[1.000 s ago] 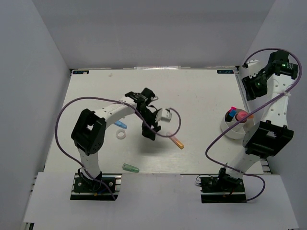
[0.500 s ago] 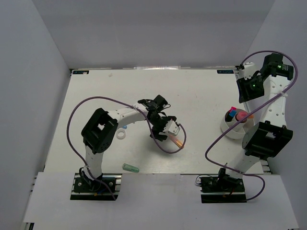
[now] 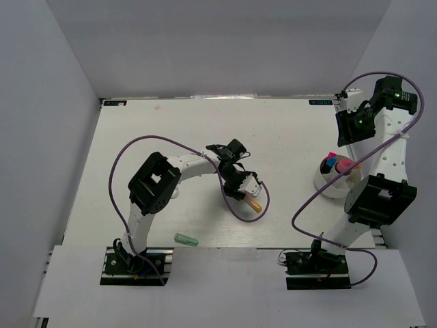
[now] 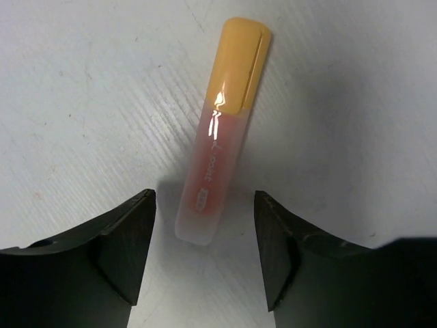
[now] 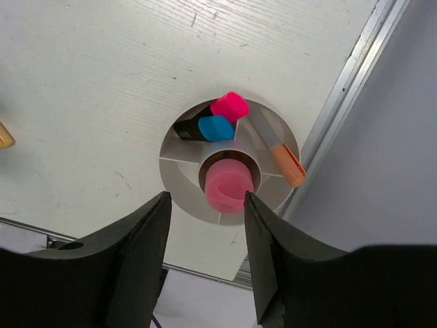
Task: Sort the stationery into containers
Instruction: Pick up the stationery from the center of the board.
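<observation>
An orange-capped marker (image 4: 222, 137) lies flat on the white table; in the top view it (image 3: 255, 203) sits right of centre. My left gripper (image 4: 205, 249) is open just over it, with the jaws on either side of its uncapped end and not touching it; it also shows in the top view (image 3: 247, 194). A low white round cup (image 5: 179, 183) holds pink-capped (image 5: 230, 106), blue (image 5: 216, 128), black (image 5: 186, 130) and orange (image 5: 287, 161) markers and a pink cylinder (image 5: 229, 186). My right gripper (image 5: 205, 273) is open and empty, high above the cup (image 3: 326, 187).
A green marker (image 3: 186, 240) lies near the table's front edge on the left. The left arm's links cover the table around (image 3: 164, 184). A metal rail (image 5: 348, 102) and the grey wall run close to the right of the cup.
My left gripper has swung right and toward the front, coming down over the orange marker. The right arm has shifted slightly and stays high above the cup.
</observation>
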Action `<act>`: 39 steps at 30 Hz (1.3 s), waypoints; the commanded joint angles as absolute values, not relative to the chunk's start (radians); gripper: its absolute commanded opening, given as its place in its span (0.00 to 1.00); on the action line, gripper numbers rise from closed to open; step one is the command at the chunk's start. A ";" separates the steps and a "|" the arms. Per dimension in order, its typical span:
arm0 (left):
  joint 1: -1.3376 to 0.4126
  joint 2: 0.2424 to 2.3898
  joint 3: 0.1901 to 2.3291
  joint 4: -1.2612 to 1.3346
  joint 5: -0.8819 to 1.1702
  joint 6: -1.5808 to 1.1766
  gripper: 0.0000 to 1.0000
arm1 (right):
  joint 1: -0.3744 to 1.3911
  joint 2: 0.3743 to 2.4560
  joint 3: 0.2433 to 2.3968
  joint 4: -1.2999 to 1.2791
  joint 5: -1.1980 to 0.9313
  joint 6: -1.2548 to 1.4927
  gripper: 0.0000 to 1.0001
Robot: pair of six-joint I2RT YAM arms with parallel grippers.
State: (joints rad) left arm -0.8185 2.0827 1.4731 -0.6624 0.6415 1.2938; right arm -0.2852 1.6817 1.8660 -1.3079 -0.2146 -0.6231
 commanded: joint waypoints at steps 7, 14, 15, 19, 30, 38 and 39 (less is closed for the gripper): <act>-0.864 2.082 1.453 -0.753 0.687 1.280 0.38 | -0.255 1.683 1.879 -1.313 -0.330 -0.562 0.53; -0.838 1.993 1.364 -0.614 0.589 1.018 0.02 | -0.227 1.704 1.921 -1.313 -0.481 -0.497 0.53; -0.821 1.953 1.356 -0.600 0.581 0.982 0.01 | -0.213 1.703 1.908 -1.313 -0.515 -0.492 0.53; -0.792 1.812 1.248 -0.410 0.465 0.731 0.00 | -0.187 1.694 1.852 -1.315 -0.577 -0.483 0.54; -0.770 1.657 1.330 -0.296 0.278 0.267 0.00 | -0.138 1.736 1.888 -1.315 -0.872 -0.393 0.67; -0.779 1.661 1.442 -0.318 0.264 0.189 0.00 | -0.017 1.736 1.798 -1.315 -0.914 -0.365 0.68; -0.779 1.663 1.456 -0.319 0.267 0.189 0.00 | -0.011 1.738 1.799 -1.315 -0.914 -0.359 0.69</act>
State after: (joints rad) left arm -0.7708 1.6909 1.3914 -0.3141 0.2764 0.2432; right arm -0.0410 1.7397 1.8004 -1.3094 -0.8589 -0.3832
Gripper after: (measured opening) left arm 0.353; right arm 0.683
